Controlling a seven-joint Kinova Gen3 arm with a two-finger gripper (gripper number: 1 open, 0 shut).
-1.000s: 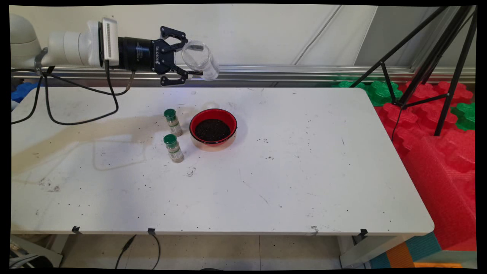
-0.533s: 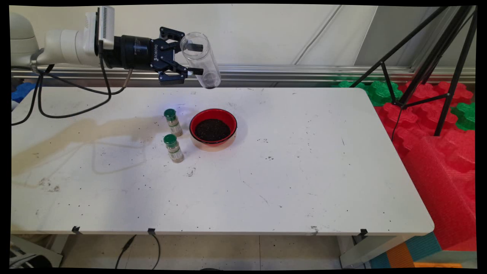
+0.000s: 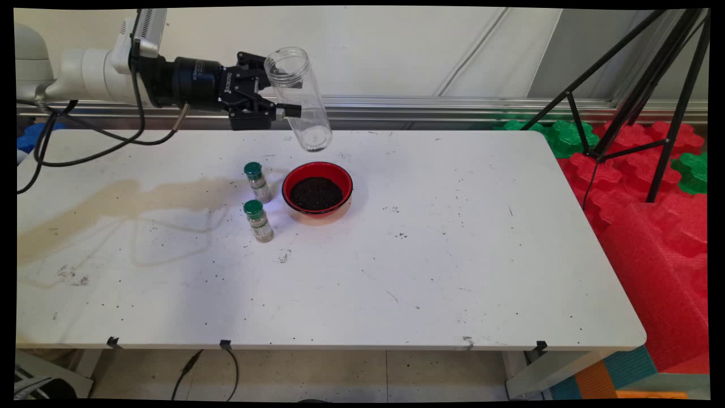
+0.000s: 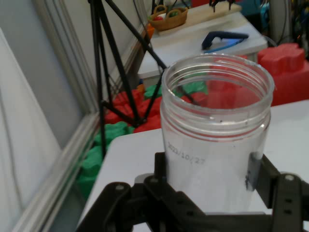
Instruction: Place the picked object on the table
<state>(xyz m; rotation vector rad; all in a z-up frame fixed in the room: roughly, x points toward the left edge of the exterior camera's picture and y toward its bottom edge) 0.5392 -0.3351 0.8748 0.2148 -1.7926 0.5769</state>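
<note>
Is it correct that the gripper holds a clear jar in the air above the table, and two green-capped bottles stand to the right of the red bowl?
Not quite. In the main view the two green-capped bottles stand to the left of the red bowl, not the right. The gripper does hold the clear jar above the table.

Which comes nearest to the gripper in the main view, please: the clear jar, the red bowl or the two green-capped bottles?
1. Clear jar: held in the gripper.
2. Red bowl and farther green-capped bottle, below the gripper: too close to call.
3. Nearer green-capped bottle: farthest.
</note>
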